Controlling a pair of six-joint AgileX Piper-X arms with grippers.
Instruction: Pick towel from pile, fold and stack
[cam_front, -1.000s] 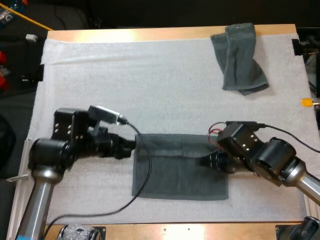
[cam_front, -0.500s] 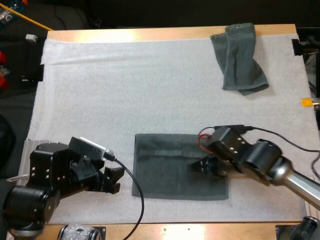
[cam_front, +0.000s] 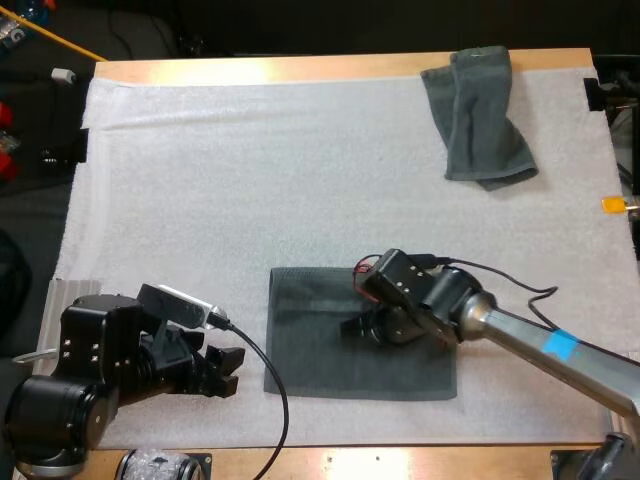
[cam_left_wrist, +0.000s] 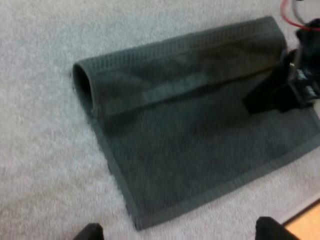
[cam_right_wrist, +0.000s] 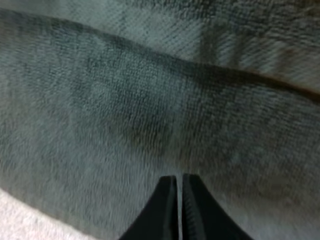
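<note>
right tool (cam_front: 352, 326) closed on nothing, tips low over the towel (cam_front: 320, 368) beneath it; best to sweep slow and flat along the fold. left tool (cam_front: 228, 368) spread apart just beside the towel's edge.

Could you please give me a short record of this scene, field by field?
near towel: folded over, lying flat at the near middle of the mat
far towel: rumpled, at the mat's far right
left gripper: open, just left of the near towel, clear of it
right gripper: shut on nothing, tips over the near towel's middle
</note>
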